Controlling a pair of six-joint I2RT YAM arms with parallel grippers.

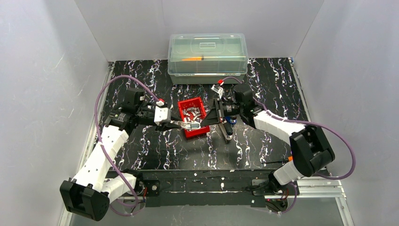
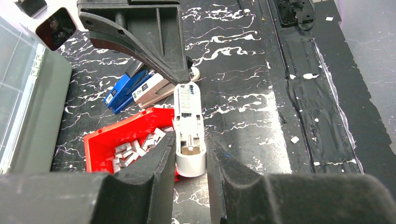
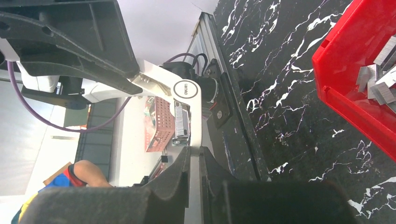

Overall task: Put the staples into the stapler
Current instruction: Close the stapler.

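Observation:
A white-grey stapler (image 2: 189,119) is held above the near edge of a red bin (image 2: 100,140), its staple channel facing up. My left gripper (image 2: 190,140) is shut on its rounded rear end. My right gripper (image 3: 194,151) is shut on a thin white part of the stapler (image 3: 187,100) at its far end. In the top view the stapler (image 1: 195,125) spans between the left gripper (image 1: 181,124) and the right gripper (image 1: 217,117). Several silvery staples (image 2: 135,149) lie loose in the bin (image 1: 197,102) and show in the right wrist view (image 3: 380,74).
A blue stapler (image 2: 122,88) and a pinkish-beige one (image 2: 152,91) lie on the table just right of the bin. A clear lidded plastic box (image 1: 207,56) stands at the back. White walls enclose the black marbled table (image 1: 155,146).

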